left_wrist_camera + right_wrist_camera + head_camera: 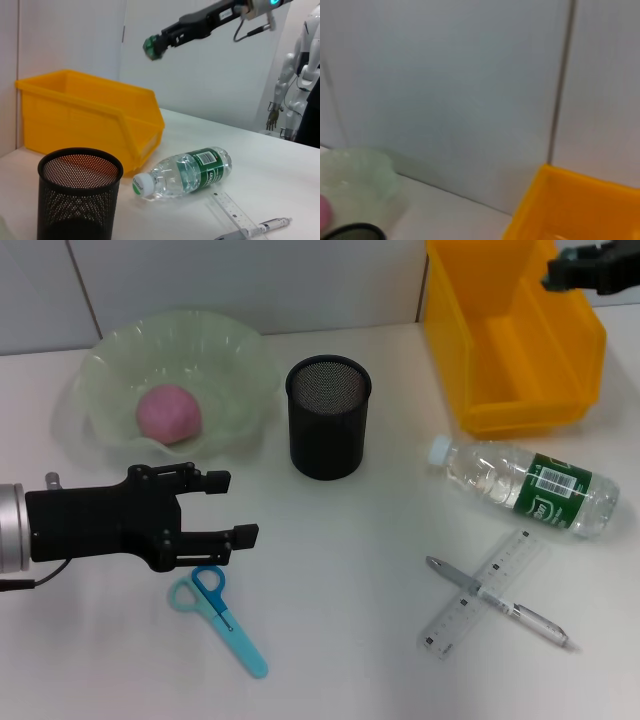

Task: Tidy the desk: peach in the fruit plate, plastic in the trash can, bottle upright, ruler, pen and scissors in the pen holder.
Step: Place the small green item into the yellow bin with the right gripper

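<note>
Head view frames the desk as follows: the peach (169,413) is seen lying in the pale green fruit plate (240,350), so that part of the task is judged complete, and no loose plastic can be made out on the desk. The yellow trash can (585,335) stands at the far right, and the right gripper (592,268) is held high above its rim, probably because that is the position for dropping waste in; its fingers are closed on something small and green. The left gripper (222,506) is held low over the near left of the desk with its two fingers spread apart and nothing between them, just above the blue scissors (217,616), which lie flat and are judged to be its next object. The black mesh pen holder (328,416) stands upright between plate and trash can, within reach of either arm. The bottle (525,486) lies on its side near the trash can, cap toward the pen holder, and has yet to be set upright. The pen (497,601) is laid across the clear ruler (484,592), touching it, so the pen would likely have to be lifted first. On the bottle's green label a barcode is visible, but the white lettering cannot be read; the ruler's graduations are seen, though no figures are legible.
</note>
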{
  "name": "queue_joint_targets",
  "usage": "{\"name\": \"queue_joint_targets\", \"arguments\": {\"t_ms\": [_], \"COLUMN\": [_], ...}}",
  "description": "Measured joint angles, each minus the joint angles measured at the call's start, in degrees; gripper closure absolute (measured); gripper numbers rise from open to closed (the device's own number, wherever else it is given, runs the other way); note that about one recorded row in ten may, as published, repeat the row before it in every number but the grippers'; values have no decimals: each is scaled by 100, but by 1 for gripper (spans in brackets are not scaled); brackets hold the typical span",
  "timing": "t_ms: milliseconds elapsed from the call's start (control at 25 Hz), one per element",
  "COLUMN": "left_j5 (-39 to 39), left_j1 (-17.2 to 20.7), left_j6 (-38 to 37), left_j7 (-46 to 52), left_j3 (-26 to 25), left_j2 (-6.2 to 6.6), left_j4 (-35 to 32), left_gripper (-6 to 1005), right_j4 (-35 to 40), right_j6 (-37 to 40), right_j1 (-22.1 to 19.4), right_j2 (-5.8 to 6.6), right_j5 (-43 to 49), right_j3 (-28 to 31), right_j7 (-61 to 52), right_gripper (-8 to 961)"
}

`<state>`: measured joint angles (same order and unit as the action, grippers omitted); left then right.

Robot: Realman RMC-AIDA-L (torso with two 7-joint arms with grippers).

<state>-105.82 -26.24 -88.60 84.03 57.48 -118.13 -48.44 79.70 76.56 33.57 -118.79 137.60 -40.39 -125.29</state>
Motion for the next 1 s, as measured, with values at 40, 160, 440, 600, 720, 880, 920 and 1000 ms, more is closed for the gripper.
{"name": "queue_joint_targets", "arguments": {"t_ms": [40, 160, 440, 600, 720, 880, 920, 1000], "left_j5": [0, 0, 0, 0, 0, 0, 0, 0], "left_j1": [0, -9, -30, -40, -40, -33, -28, -11], "left_j6": [0, -5, -45, -70, -70, -82, -87, -95], "left_j7": [0, 4, 12, 56, 60, 61, 61, 61], "left_j3": [0, 0, 0, 0, 0, 0, 0, 0], "left_j2": [0, 1, 1, 1, 1, 1, 1, 1], "left_j4": [0, 5, 6, -3, -15, -11, -7, 1], "left_gripper": [202, 203, 203, 203, 203, 203, 203, 203], "right_j4": [0, -240, -1230, -1598, -1611, -1610, -1610, -1613], "right_j6": [0, -246, -932, -1261, -1343, -1386, -1388, -1393], "right_j1": [0, 35, 207, 246, 247, 253, 256, 264], "right_j2": [0, 2, 34, 25, 6, -3, -3, -1], "right_j5": [0, 220, 553, 543, 517, 432, 422, 417], "right_j3": [0, -2, -83, -327, -406, -426, -426, -427], "right_j7": [0, -10, 54, 205, 212, 188, 178, 160], "right_gripper": [610, 610, 608, 608, 607, 552, 534, 498]}}
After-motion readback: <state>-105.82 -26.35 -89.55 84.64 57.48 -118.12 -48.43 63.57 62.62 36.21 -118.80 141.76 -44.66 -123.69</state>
